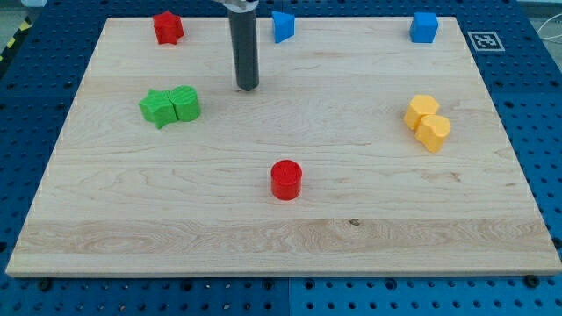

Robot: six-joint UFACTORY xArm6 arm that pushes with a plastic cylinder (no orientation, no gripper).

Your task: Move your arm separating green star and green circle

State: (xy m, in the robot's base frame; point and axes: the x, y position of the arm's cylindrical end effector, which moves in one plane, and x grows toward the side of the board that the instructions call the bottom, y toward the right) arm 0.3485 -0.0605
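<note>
My rod stands upright over the wooden board (281,237), my tip (248,88) touching no block. At its eight o'clock, near, green star (158,108) and green circle (185,103) sit touching. No readable writing shows.

No gap is left between green star (157,108) and green circle (185,103) (touching); bare board (263,228) is seen all around them.

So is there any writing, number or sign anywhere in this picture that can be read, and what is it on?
No words, letters or numbers can be read.
Only sign: a black-and-white square marker at the wooden board's top right corner in the view; it is a pattern, not text.
The coloured blocks and the dark rod show no labels.
</note>
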